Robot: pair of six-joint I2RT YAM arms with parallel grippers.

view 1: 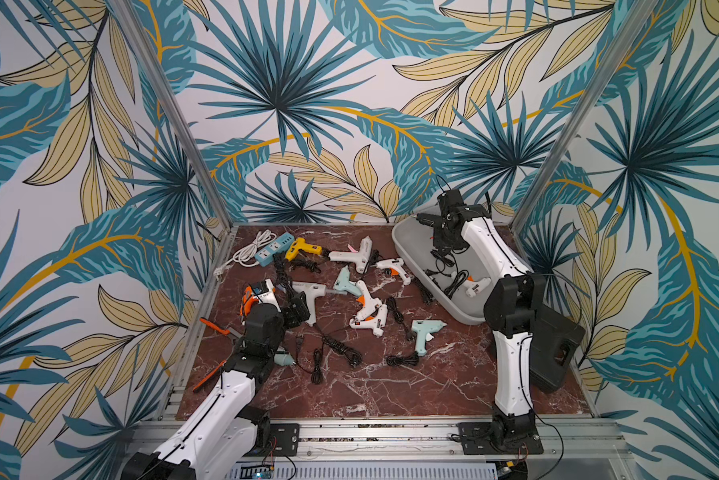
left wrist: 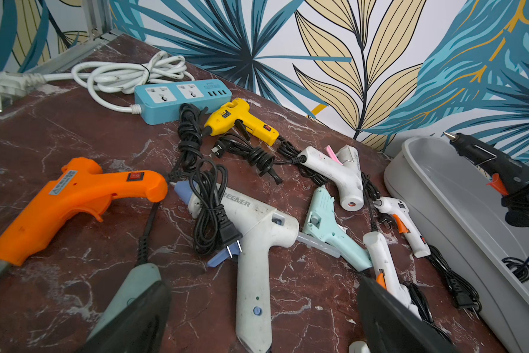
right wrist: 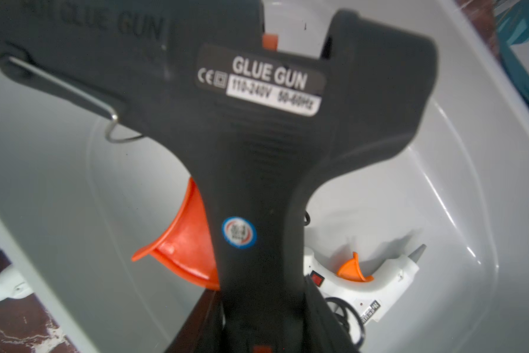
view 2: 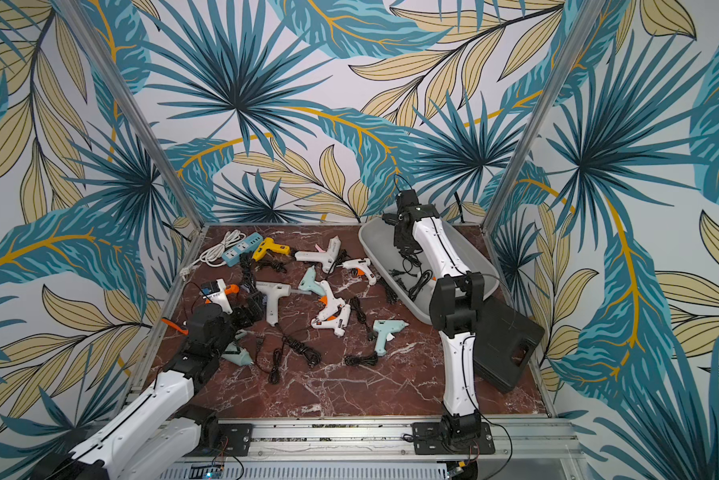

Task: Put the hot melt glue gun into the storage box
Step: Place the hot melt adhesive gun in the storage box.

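My right gripper (view 1: pixel 447 237) (right wrist: pixel 263 308) is shut on the handle of a black hot melt glue gun (view 1: pixel 426 220) (right wrist: pixel 257 137) with an orange trigger. It holds the gun in the air over the far end of the light grey storage box (view 1: pixel 407 253) (right wrist: pixel 73 214), with the cord hanging into the box. A small white glue gun (view 1: pixel 476 284) (right wrist: pixel 379 275) lies inside the box. At the table's left, my left gripper (view 1: pixel 295 309) (left wrist: pixel 261 308) is open, its fingers in the air near a large white glue gun (left wrist: pixel 257 226) without touching it.
Several more glue guns and black cords lie across the marble table: orange (left wrist: pixel 73 198), yellow (left wrist: pixel 241 122), mint (left wrist: pixel 327 223). A blue power strip (left wrist: pixel 177 97) lies at the back left. A flat black case (view 1: pixel 557 349) sits beside the box at the right edge.
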